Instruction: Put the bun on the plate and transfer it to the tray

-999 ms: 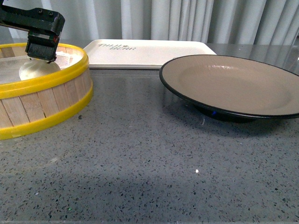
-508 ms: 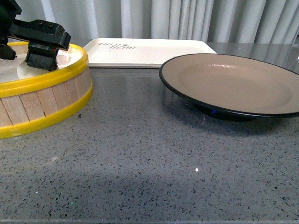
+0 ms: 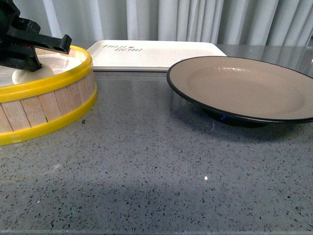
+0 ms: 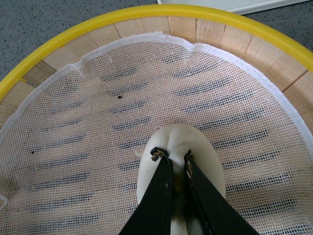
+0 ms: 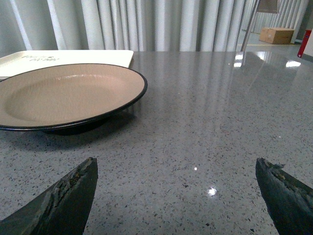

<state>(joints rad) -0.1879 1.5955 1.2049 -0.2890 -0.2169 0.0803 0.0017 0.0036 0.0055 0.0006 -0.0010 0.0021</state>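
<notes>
White bun (image 4: 208, 164) sits, apparently pinched, in left pincer (image 4: 172, 155).

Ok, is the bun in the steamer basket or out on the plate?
In the steamer basket. The bun lies on its mesh liner, the left gripper pinching its top; the plate is bare.

The round white steamed bun (image 4: 181, 137) sat in the wooden steamer (image 3: 49, 105); the beige black-rimmed plate (image 3: 244, 88) stood before the cream rectangular tray (image 3: 161, 56).
</notes>
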